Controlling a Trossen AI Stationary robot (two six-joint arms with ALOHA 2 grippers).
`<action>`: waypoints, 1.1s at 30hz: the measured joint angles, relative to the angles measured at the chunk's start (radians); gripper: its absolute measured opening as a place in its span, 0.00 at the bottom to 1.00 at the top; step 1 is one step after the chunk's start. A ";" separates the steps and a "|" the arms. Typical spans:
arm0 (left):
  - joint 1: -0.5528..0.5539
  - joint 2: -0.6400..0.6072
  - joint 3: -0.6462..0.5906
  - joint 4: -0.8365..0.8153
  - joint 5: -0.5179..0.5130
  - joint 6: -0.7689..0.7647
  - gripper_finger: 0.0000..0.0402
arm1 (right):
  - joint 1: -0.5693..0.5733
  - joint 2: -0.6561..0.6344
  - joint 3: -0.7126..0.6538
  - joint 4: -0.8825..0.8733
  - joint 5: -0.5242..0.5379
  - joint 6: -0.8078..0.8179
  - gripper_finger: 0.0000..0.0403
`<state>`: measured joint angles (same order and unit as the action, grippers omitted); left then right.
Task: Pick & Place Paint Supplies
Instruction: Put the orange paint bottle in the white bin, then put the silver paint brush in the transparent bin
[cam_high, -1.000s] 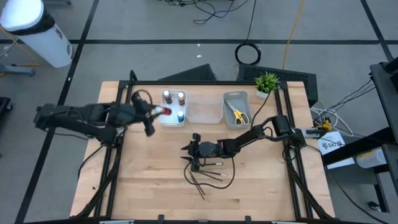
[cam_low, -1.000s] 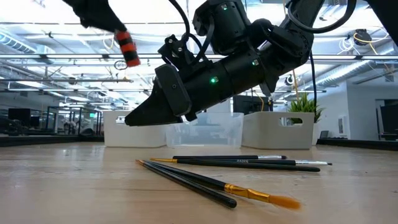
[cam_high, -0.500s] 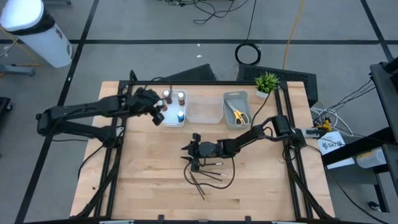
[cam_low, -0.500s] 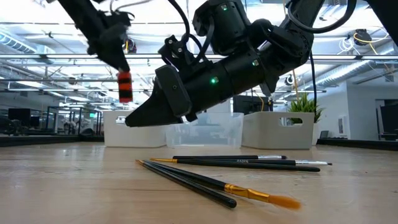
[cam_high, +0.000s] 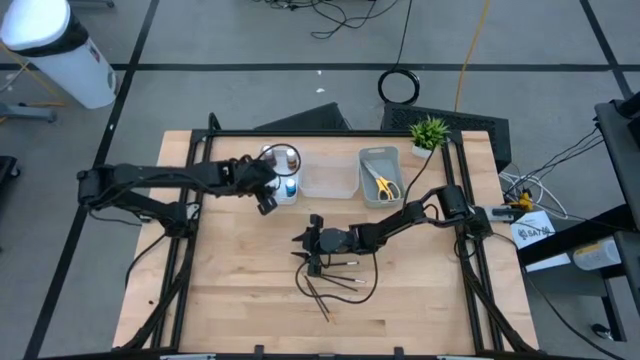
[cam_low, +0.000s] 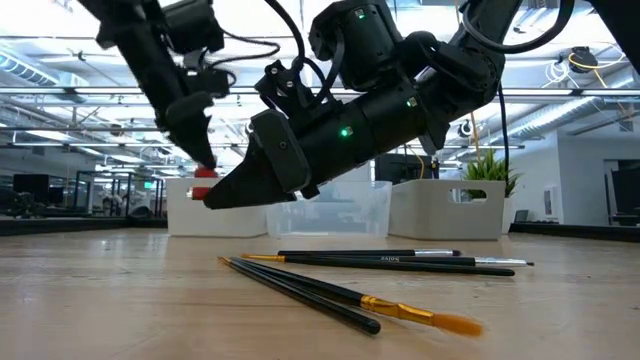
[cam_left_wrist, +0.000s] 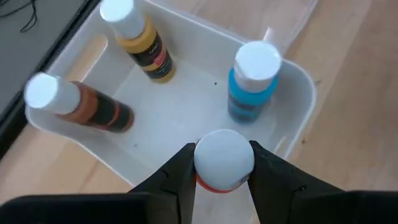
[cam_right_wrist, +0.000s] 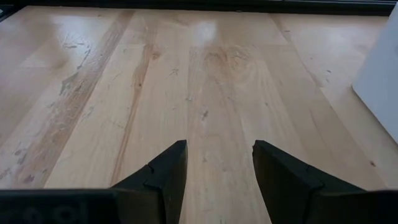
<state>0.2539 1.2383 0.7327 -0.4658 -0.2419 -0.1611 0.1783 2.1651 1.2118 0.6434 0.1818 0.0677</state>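
Paint bottles — four units, each with a pale round cap. The red-orange bottle (cam_left_wrist: 224, 163) is clamped between the left gripper (cam_left_wrist: 222, 171) fingers, cap toward the wrist camera, at the near rim of the white tray (cam_left_wrist: 297, 118). Inside that tray stand the blue bottle (cam_left_wrist: 252, 81) and the orange-yellow bottle (cam_left_wrist: 140, 40), both upright; the reddish-brown bottle (cam_left_wrist: 78, 106) sits at the far corner, tilt not determinable.

Brushes (cam_low: 390, 262) — several thin dark-handled units lie flat on the wooden surface (cam_high: 230, 290), crossing one another; one brush (cam_low: 440, 320) has a gold ferrule and orange bristles.

Scissors (cam_high: 382, 185) — yellow-green handles, lying in the grey tray (cam_high: 364, 160).
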 joint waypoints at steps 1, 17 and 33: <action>0.005 -0.010 -0.024 0.011 0.007 -0.006 0.31 | 0.000 0.000 0.000 0.001 0.000 0.004 0.42; 0.014 -0.056 -0.135 0.127 0.005 -0.008 0.40 | 0.000 0.000 0.000 0.018 0.000 0.025 0.42; 0.013 -0.336 -0.137 0.120 0.012 -0.019 0.44 | 0.000 0.000 0.000 0.018 -0.003 0.026 0.42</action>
<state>0.2673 0.9025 0.5955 -0.3460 -0.2297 -0.1802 0.1780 2.1651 1.2118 0.6618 0.1790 0.0934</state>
